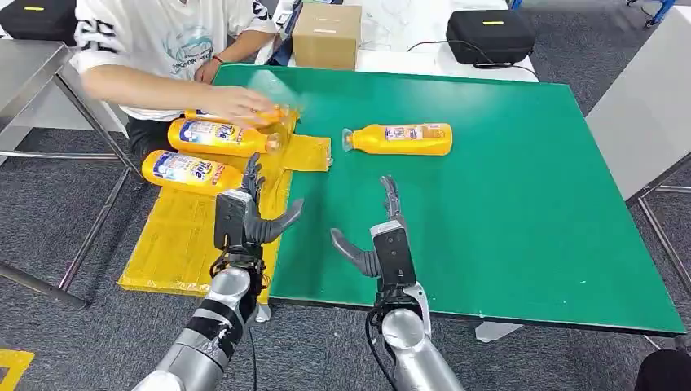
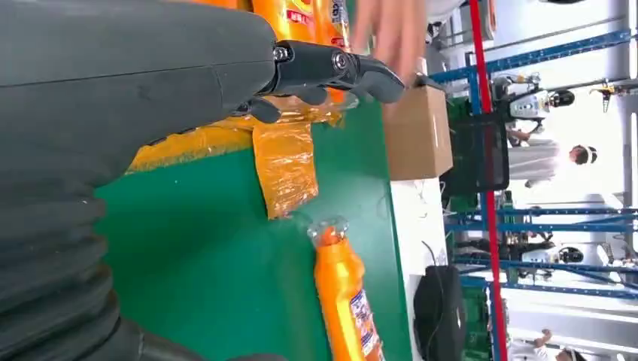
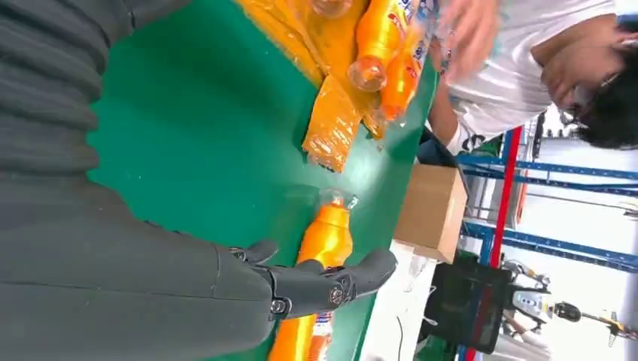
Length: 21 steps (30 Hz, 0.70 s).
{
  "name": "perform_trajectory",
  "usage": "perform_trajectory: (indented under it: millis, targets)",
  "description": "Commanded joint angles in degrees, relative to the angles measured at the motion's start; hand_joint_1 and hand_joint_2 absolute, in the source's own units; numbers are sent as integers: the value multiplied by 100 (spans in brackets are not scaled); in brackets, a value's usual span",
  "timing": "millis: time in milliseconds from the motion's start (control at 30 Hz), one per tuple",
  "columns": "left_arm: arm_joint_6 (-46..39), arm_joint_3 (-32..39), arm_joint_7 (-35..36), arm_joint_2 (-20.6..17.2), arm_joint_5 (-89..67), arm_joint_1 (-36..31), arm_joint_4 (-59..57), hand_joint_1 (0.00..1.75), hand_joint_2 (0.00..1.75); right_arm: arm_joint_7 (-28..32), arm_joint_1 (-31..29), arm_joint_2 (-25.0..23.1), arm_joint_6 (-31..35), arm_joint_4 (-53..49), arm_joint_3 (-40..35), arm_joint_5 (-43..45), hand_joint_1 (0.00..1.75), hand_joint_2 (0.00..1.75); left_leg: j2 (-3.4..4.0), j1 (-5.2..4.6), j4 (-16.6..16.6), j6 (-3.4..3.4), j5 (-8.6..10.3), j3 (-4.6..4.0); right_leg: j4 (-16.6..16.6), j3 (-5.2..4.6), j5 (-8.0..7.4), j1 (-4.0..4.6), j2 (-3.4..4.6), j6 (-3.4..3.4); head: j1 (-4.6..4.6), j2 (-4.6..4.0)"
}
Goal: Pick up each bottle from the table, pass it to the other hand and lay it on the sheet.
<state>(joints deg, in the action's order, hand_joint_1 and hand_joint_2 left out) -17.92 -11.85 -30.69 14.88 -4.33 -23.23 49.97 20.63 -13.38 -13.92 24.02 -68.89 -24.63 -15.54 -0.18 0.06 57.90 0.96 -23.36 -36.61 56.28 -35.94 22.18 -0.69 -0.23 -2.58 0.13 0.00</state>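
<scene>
Both hands were open and empty, right hand short of the orange bottle lying alone on the green bench; best grasped mid-body, clear of the person's hand over the yellow sheet.

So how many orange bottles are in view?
4: one bottle on the table, two bottles on the yellow sheet, one under the person's hand. None seems hidden.

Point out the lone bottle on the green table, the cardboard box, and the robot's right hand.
lone bottle [image 1: 401, 138], head view, on its orange body.
cardboard box [image 1: 327, 37], head view, on its front face.
right hand [image 1: 383, 238], head view, on the back of the hand.
</scene>
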Motion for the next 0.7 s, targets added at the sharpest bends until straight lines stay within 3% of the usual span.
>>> perform_trajectory:
  millis: [33,200,233,700]
  targets:
    - [11,-113,35,-46,17,-219,-205,0,175,14,-38,55,4,-29,24,22,0,175,-2,2,-3,-5,-6,18,-1,18,7,3,-2,7,-2,0]
    - [194,-89,125,-56,212,-172,-212,0,175,41,-39,51,3,-2,33,125,0,175,6,9,4,-14,-42,85,4,83,40,10,6,21,-2,0]
    - [176,-81,122,-52,243,-169,-231,0,175,55,-32,52,0,-11,16,148,0,175,1,4,-3,-6,-14,33,-2,33,13,5,1,8,-2,0]
    - [35,-182,91,-78,179,-127,-259,0,175,116,58,80,102,-8,-32,156,0,175,0,2,-4,-5,-7,22,-3,22,8,3,0,6,-4,0]
